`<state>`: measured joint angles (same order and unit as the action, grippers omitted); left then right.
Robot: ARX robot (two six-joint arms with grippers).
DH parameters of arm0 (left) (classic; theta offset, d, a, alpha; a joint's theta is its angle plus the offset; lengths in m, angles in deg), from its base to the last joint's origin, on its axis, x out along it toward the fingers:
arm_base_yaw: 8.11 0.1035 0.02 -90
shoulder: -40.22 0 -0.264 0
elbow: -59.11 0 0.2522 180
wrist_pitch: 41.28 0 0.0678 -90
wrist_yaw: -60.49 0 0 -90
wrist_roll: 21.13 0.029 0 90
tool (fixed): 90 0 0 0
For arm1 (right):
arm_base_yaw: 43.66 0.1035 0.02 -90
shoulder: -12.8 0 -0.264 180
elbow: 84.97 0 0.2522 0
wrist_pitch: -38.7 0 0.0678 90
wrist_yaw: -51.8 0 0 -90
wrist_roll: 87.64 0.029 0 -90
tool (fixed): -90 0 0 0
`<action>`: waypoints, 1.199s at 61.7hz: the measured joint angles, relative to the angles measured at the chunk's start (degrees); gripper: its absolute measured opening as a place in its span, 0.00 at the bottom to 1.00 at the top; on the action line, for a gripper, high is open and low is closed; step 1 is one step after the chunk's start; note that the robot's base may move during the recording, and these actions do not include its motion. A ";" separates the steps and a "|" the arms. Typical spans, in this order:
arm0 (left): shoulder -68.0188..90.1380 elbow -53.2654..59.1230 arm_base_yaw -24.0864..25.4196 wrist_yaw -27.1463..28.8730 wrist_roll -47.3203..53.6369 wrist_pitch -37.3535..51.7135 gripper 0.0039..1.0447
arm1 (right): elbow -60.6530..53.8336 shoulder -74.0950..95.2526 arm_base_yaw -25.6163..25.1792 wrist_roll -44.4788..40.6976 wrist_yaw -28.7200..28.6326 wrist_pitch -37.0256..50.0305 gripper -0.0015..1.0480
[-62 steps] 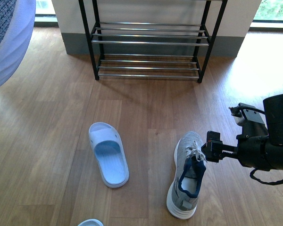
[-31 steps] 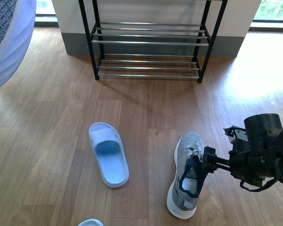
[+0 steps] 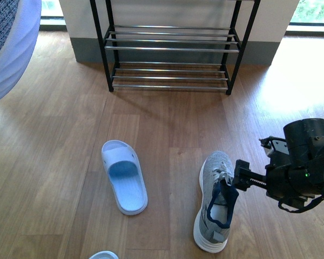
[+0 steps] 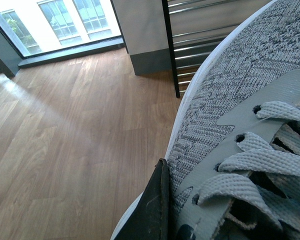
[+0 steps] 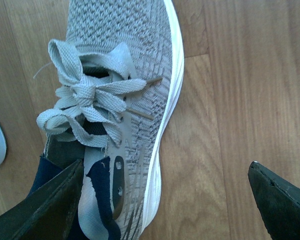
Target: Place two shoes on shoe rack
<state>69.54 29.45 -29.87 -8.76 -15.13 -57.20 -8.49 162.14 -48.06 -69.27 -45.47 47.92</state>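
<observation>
Compared with half a second earlier, the right gripper (image 3: pixel 235 178) is shown slightly raised at the navy collar of the floor sneaker (image 3: pixel 215 202), whose heel appears nudged a little toward the arm. In the right wrist view the jaws are seen spread wide: one finger is set at the collar, while the other is held over bare wood floor (image 3: pixel 167 129) beyond the white sole, so nothing is gripped yet. The lifted sneaker (image 4: pixel 250 100) is carried aloft, clamped by the left gripper (image 4: pixel 160 212), of which only one finger is visible. The shoe rack (image 3: pixel 173 48) is seen well beyond, its chrome bars bare. A pale blue slipper (image 3: pixel 124 178) is left beside the floor sneaker. Neither shoe is judged placed; one grasp and both placements remain.
</observation>
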 joint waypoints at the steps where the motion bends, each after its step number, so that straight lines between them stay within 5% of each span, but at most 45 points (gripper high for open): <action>1: 0.00 0.00 0.00 0.00 0.00 0.00 0.01 | 0.13 0.09 0.09 0.02 0.04 -0.15 0.91; 36: 0.00 0.00 0.00 0.00 0.00 0.00 0.01 | 9.64 9.44 -1.81 0.59 0.15 -6.97 0.91; 60: 0.00 0.00 0.00 0.00 0.00 0.00 0.01 | 10.58 10.38 -3.26 -2.58 2.71 -8.72 0.33; 74: 0.00 0.00 0.00 0.00 0.00 0.00 0.01 | 6.47 7.10 -10.64 -12.90 6.78 -6.08 0.01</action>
<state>69.54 29.45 -29.87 -8.76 -15.13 -57.20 -2.02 169.24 -58.71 -82.17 -38.69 41.84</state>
